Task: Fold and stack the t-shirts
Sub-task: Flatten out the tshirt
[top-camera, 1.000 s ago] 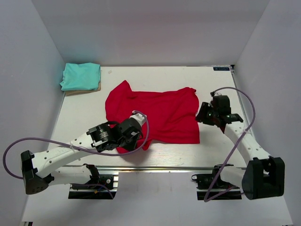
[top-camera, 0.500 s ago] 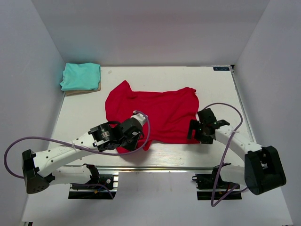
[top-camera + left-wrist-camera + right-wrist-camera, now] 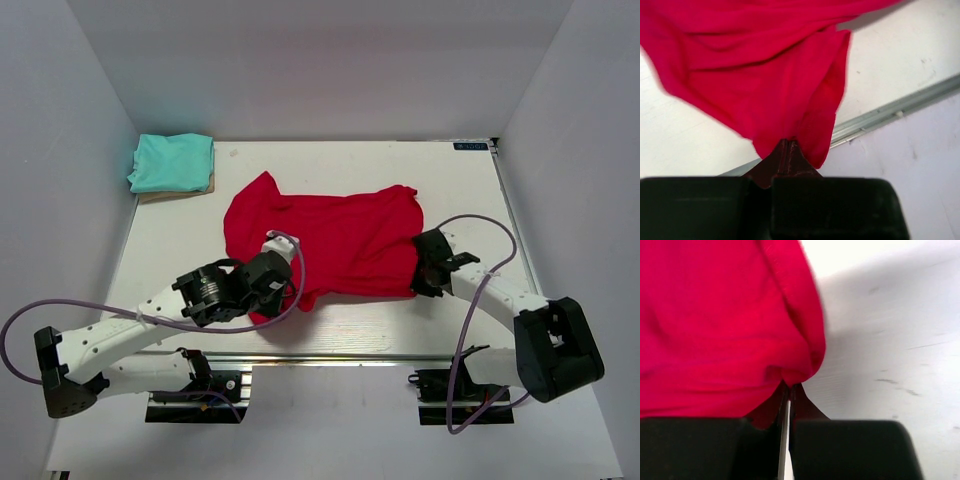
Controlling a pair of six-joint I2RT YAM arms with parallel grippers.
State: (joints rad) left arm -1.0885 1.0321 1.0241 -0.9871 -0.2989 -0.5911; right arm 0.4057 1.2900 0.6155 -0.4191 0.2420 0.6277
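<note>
Red t-shirt (image 3: 335, 240) spread, rumpled; left hand (image 3: 788, 149) and right hand (image 3: 789, 392) each pinched on near hem. Teal t-shirt (image 3: 172, 162) folded, far-left.

Built of white shells on the left arm (image 3: 120, 330) and right arm (image 3: 495, 292), black housings at each joint. Tipped by a black, blocky left hand (image 3: 787, 150) and matching right hand (image 3: 787, 392), fingers dark and tapered. Trailed by lilac cables (image 3: 478, 217). Bolted through black boxy bases (image 3: 555, 350) onto metal plates (image 3: 195, 405) at the desk's (image 3: 350, 160) near edge.
</note>
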